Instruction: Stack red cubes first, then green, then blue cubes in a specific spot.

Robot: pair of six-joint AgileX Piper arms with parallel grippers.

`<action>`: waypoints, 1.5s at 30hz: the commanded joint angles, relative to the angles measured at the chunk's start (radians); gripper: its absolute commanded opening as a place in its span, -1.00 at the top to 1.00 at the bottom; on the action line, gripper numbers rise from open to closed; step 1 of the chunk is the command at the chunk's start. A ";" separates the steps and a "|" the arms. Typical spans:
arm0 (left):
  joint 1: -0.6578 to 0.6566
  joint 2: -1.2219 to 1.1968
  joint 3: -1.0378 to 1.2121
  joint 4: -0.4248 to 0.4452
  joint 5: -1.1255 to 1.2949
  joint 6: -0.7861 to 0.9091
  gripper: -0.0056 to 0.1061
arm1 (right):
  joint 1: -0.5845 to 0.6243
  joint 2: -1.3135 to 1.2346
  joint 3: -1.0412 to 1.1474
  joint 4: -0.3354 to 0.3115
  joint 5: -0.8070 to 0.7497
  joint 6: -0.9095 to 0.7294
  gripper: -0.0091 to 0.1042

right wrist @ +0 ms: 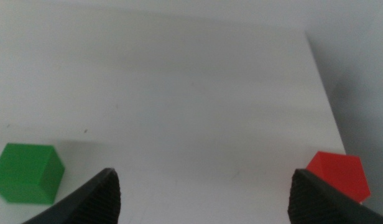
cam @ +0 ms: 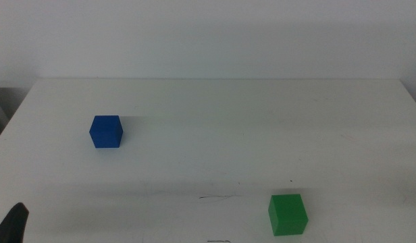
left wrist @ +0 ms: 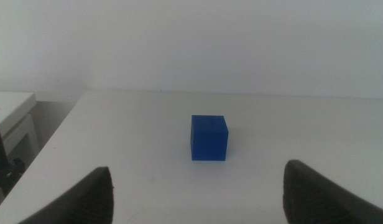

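The blue cube (cam: 105, 131) sits on the white table at the left middle. It also shows in the left wrist view (left wrist: 209, 137), ahead of my left gripper (left wrist: 198, 202), whose jaws are wide open and empty. The green cube (cam: 288, 214) sits near the front edge, right of centre. The right wrist view shows the green cube (right wrist: 27, 173) and the small red cube (right wrist: 339, 176) to either side of my open, empty right gripper (right wrist: 204, 202). The red cube is out of the middle view. A thin dark line (cam: 218, 197) marks the spot, just left of the green cube.
The white table (cam: 262, 121) ends at a pale wall behind. Only a dark tip of the left gripper (cam: 15, 223) shows at the middle view's bottom left corner. A pale shelf or ledge (left wrist: 11, 115) stands beside the table's left edge.
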 commanded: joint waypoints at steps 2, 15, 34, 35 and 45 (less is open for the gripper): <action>0.002 -0.022 -0.001 -0.004 -0.081 -0.009 -0.77 | 0.001 0.135 -0.168 0.000 0.082 -0.006 -0.75; 0.002 -0.022 -0.001 -0.004 -0.081 -0.009 -0.77 | 0.001 0.543 -0.515 0.009 0.432 0.122 -0.75; 0.002 -0.022 -0.001 -0.004 -0.081 -0.009 -0.77 | 0.001 0.698 -0.537 -0.053 0.515 0.186 -0.75; 0.002 -0.022 -0.001 -0.004 -0.081 -0.009 -0.77 | 0.001 0.728 -0.549 -0.079 0.526 0.192 -0.75; 0.002 -0.022 -0.001 -0.004 -0.081 -0.009 -0.77 | 0.000 0.914 -0.698 -0.217 0.556 0.208 -0.75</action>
